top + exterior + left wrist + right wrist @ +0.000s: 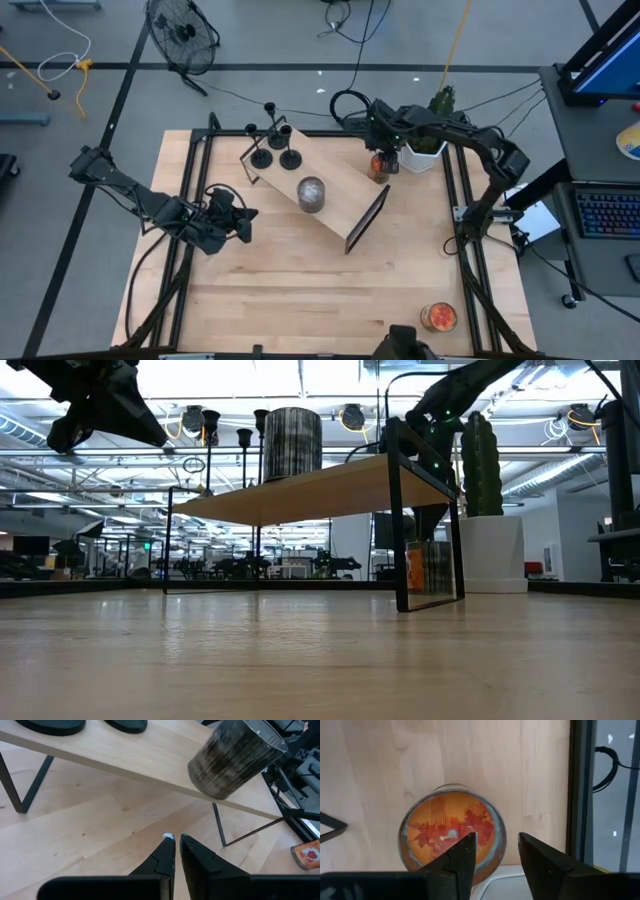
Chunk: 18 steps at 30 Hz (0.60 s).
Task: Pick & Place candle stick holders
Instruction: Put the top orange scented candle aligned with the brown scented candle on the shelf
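Three black candle stick holders (272,143) stand by their round bases on the far left end of a low wooden shelf (330,205). Their cups show in the low view (211,418), and two bases show in the left wrist view (50,725). My left gripper (248,213) (176,839) is shut and empty, in the air left of the shelf. My right gripper (380,160) (495,837) is open over an orange glass candle jar (451,837) (378,170). One finger is over the jar's mouth and the other is outside its rim.
A grey ribbed jar (311,193) (235,757) stands mid-shelf. A white pot with a cactus (428,150) (485,540) stands beside the orange jar at the far right. A second orange jar (438,317) stands near the front right corner. Black frame rails (465,215) run along the table's sides.
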Available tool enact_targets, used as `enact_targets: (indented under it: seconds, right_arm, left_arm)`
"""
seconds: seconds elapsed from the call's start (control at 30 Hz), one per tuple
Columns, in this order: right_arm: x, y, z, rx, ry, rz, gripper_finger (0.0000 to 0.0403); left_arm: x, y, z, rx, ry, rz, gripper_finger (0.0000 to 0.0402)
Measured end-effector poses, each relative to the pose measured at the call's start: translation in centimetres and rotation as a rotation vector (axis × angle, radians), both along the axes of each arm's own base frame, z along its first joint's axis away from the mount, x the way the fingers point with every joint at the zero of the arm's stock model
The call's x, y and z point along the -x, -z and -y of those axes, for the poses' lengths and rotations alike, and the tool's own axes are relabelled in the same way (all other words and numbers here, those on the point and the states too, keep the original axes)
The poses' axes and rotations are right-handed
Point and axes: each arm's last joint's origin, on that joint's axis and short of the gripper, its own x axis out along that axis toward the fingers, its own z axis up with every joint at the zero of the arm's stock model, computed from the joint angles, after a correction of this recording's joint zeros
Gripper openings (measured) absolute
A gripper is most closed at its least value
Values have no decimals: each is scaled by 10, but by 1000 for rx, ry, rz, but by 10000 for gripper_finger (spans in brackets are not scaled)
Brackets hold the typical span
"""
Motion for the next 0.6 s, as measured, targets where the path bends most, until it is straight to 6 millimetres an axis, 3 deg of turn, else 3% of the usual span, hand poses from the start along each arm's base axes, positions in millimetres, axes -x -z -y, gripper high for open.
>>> enact_targets:
  seconds: [0.23,0.4,0.6]
  right_arm:
    - [-1,18,12,-17,19,-49,144]
    - [-1,19,13,-9,20,-57,143]
    - [-1,19,13,-9,19,-57,102]
  left_arm:
    - [0,0,0,0,1,-4,33]
    - [0,0,0,2,0,-4,33]
    - [0,0,0,0,0,-5,33]
